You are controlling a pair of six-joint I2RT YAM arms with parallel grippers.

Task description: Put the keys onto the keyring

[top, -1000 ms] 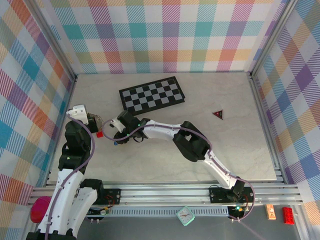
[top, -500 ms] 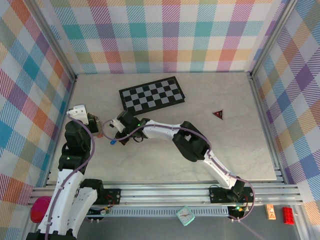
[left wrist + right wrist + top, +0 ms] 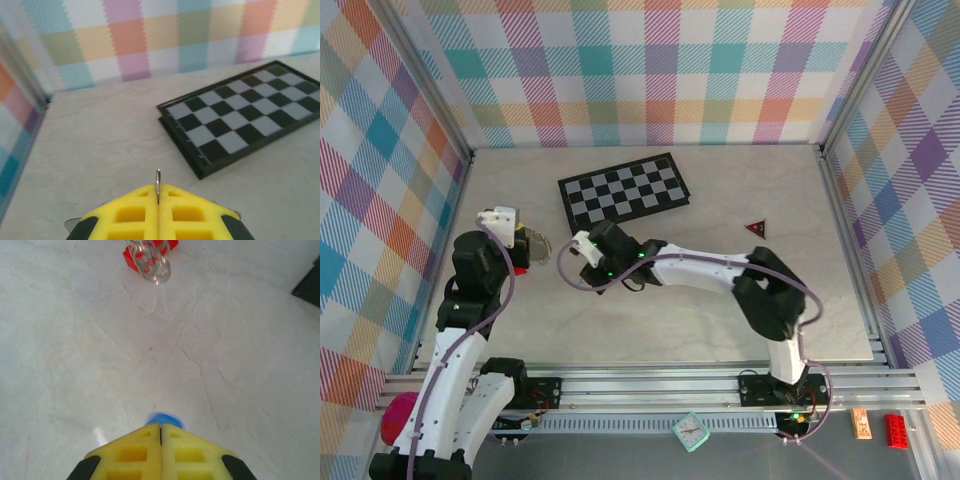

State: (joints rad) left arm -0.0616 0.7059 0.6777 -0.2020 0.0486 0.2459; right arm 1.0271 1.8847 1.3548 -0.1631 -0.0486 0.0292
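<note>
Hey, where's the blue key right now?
In the right wrist view the blue key peeks out from the tips of the shut right gripper, over the left side of the table, with the keyring and the small red block just ahead of it.

Counted: 1 chessboard (image 3: 624,189), 1 red triangle (image 3: 756,229), 1 red block (image 3: 131,261), 1 keyring (image 3: 537,243) and 1 blue key (image 3: 161,419).
</note>
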